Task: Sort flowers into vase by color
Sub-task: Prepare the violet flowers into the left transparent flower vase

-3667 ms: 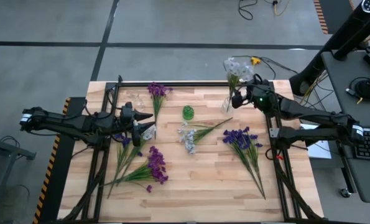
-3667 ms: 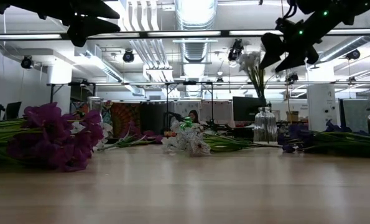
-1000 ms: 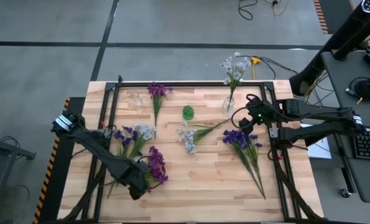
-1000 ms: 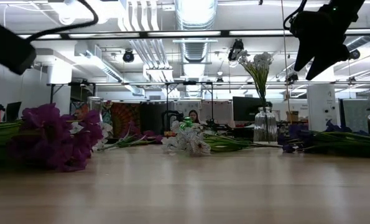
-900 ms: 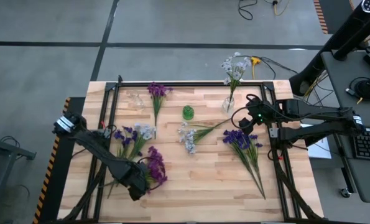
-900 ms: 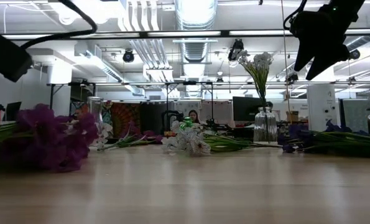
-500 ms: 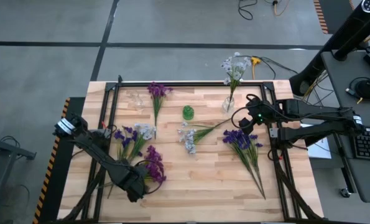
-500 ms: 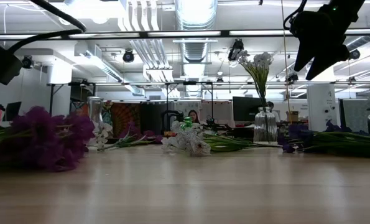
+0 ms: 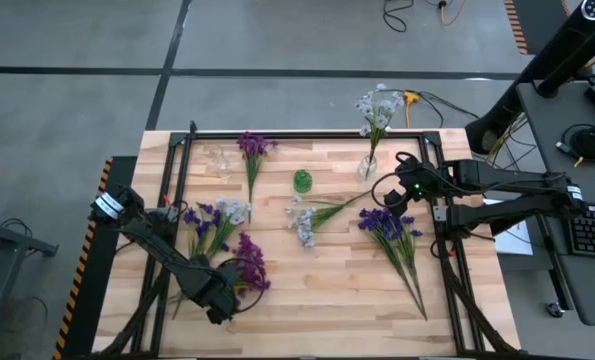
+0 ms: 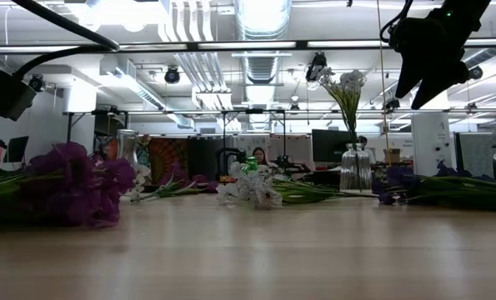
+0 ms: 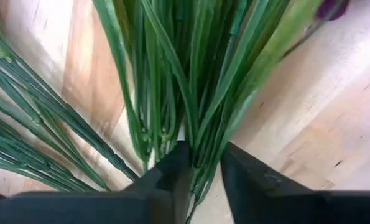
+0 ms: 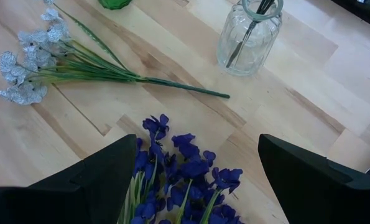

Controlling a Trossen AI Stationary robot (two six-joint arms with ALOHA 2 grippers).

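Left gripper [image 11: 200, 165]: down at the table's near-left, fingers nipped in on the green stems of the magenta bunch [image 9: 249, 265], only a thin gap left.
Right gripper [image 12: 194, 180]: fingers spread wide, hanging over the dark blue-violet bunch [image 12: 185, 165], not touching it.
Glass vase [image 9: 366, 166]: far right of the table, pale white-blue sprigs [image 9: 376, 105] standing in it.
Loose pale bunch [image 9: 302, 220]: lying mid-table, near the small green vase [image 9: 302, 181].
Other flowers: a magenta sprig [image 9: 252, 150] at the far edge, a mixed blue and white bunch [image 9: 212, 218] on the left.
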